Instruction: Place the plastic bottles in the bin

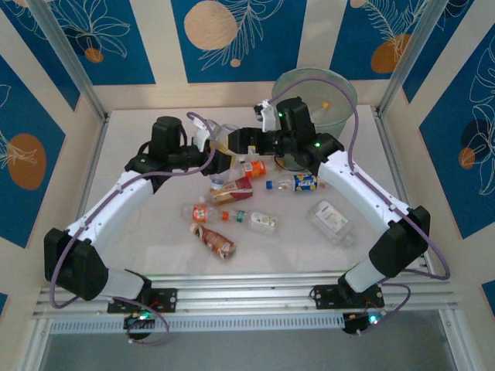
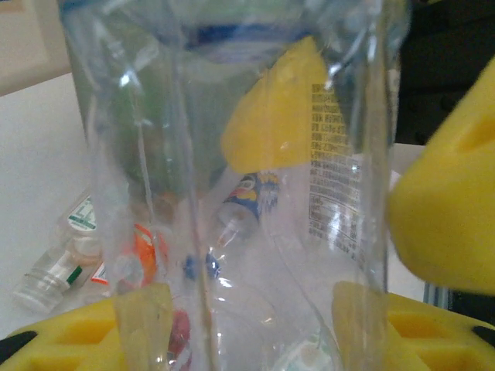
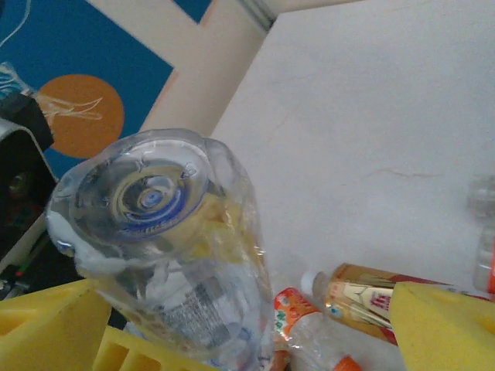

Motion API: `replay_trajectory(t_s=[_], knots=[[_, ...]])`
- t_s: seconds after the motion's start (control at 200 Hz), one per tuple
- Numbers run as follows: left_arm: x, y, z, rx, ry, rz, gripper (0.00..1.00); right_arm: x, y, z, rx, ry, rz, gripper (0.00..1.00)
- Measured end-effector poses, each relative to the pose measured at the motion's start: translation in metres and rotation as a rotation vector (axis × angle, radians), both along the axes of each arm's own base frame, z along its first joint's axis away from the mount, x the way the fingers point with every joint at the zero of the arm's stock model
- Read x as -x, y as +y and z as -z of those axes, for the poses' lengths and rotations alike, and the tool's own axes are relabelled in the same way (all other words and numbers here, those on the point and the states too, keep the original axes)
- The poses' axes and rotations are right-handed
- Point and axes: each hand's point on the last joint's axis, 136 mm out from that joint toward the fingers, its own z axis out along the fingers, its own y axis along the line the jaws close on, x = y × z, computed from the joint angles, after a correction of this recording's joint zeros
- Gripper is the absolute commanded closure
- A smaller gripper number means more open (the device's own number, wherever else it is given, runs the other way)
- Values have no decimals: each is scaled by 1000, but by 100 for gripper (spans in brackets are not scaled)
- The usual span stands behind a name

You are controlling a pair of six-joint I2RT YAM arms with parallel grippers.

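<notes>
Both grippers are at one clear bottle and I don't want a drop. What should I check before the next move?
1. Left gripper holding the clear bottle: ok, the bottle sits between its fingers.
2. Right gripper closed on it: not ok, its fingers are wide apart with the bottle beside one.
3. Bin upright, mouth open: ok.
4. Free way to the bin: cannot tell, the right arm lies in front of it.
5. Other bottles binned: not ok, several lie on the table.

Bright, even overhead light; soft shadows on the worktop [image 1: 155, 232]. Glare streaks the blurred clear bottle [image 2: 232, 193] close to the wrist cameras.
</notes>
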Motion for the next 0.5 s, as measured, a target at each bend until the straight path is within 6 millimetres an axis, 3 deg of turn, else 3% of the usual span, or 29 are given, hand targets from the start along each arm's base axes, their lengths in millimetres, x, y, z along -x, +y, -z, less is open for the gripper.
replay_trajectory(t_s=[0.215, 0.5], knots=[[17, -13, -5, 16, -22, 92, 46, 2, 9, -7, -29, -19, -35, 12], [19, -15, -6, 17, -26, 100, 47, 4, 15, -11, -55, -29, -70, 25]])
